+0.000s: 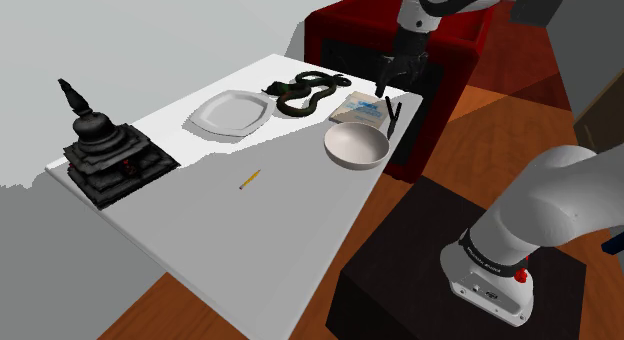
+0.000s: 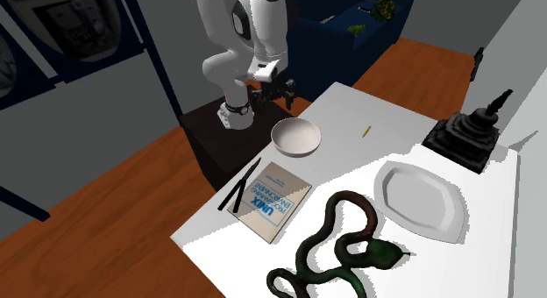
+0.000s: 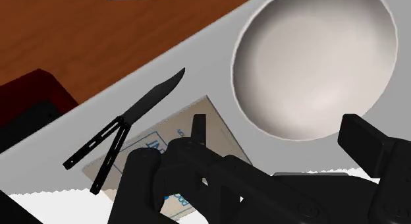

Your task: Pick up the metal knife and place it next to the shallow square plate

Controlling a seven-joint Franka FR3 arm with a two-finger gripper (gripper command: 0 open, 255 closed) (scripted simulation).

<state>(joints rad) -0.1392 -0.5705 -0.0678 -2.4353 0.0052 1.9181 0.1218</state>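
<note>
The knife (image 1: 392, 113) is a black folding one with two splayed handles. It lies at the table's edge, partly on a book (image 1: 360, 110), blade toward the white bowl (image 1: 356, 145). It is seen too in the second exterior view (image 2: 238, 184) and in the wrist view (image 3: 135, 117). The shallow square plate (image 1: 232, 113) (image 2: 419, 198) is white and sits farther along the table, beyond a dark snake figure (image 1: 310, 91). My gripper (image 1: 400, 85) (image 2: 270, 98) (image 3: 257, 167) hangs open and holds nothing, well above the knife and bowl (image 3: 316, 58).
A yellow pencil (image 1: 249, 179) lies mid-table. A dark pagoda-like statue (image 1: 105, 148) stands at the far end. The snake (image 2: 337, 252) coils between book (image 2: 272, 200) and plate. A red armchair (image 1: 350, 28) stands behind the table, and my dark stand (image 1: 420, 258) adjoins it.
</note>
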